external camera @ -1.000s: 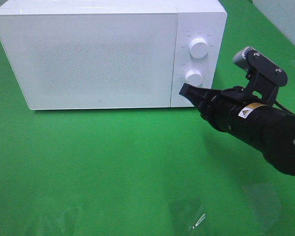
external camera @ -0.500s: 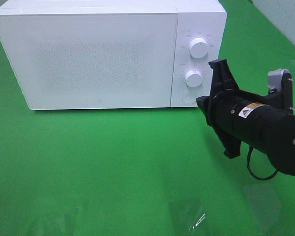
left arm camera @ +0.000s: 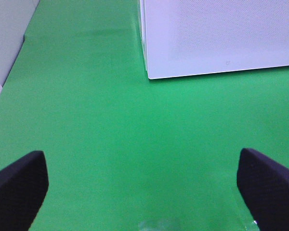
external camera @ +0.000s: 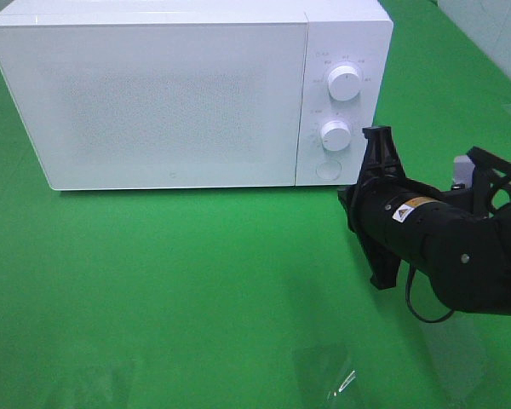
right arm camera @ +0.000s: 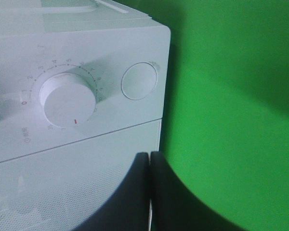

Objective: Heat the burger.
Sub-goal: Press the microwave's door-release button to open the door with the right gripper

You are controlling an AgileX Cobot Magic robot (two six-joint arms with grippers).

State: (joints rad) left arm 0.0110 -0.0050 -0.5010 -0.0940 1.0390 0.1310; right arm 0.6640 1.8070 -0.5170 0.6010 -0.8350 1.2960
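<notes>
At the near edge of the green table (external camera: 196, 281) lie a few scraps of clear film (external camera: 324, 371). In the left wrist view the left gripper (left arm camera: 144, 187) hangs low over bare green cloth, its two black fingers (left arm camera: 17, 187) spread far apart with nothing between them. Further in, on the right, the black right arm (external camera: 434, 247) reaches toward the appliance. The right gripper (right arm camera: 150, 156) has its fingertips pressed flat together, holding nothing, close to the bottom front edge below the control panel; contact cannot be judged. Beyond stands a white microwave (external camera: 170, 102) with its door closed, and an upper dial (external camera: 344, 83), lower dial (external camera: 335, 134) and round button (external camera: 327, 169) on its right side. The burger shows in none of the views.
</notes>
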